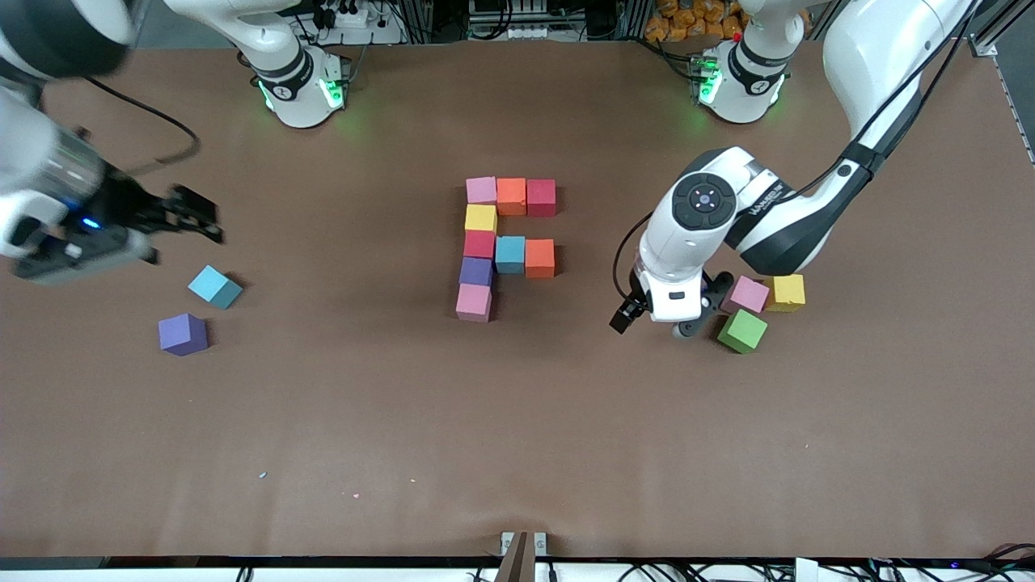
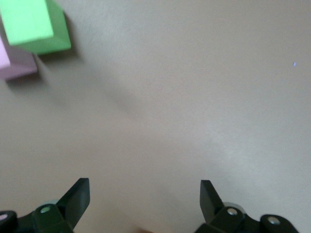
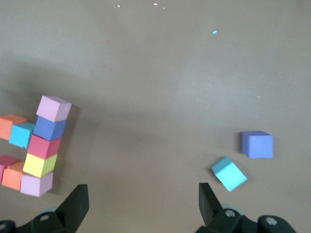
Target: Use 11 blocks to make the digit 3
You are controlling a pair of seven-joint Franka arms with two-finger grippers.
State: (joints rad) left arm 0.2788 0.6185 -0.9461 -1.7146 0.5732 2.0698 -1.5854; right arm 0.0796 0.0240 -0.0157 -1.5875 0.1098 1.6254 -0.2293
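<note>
Nearest us, a purple block lay toward the right arm's end of the bench. We saw nine blocks mid-bench; left hand, fingers apart, hovered beside the green block; right hand was apart too.

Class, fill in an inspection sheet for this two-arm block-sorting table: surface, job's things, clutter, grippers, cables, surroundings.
Surface: brown matte table, a few tiny specks.
Job's things: nine small matte cubes joined mid-table, the digit's bottom bar missing; loose light blue cube and purple cube toward the right arm's end; loose pink cube, yellow cube and green cube toward the left arm's end.
Clutter: nothing seen.
Grippers: left gripper open, well above the table near the pink cube; right gripper open, empty.
Cables: black lead by the right arm.
Surroundings: wiring along the table edges.
</note>
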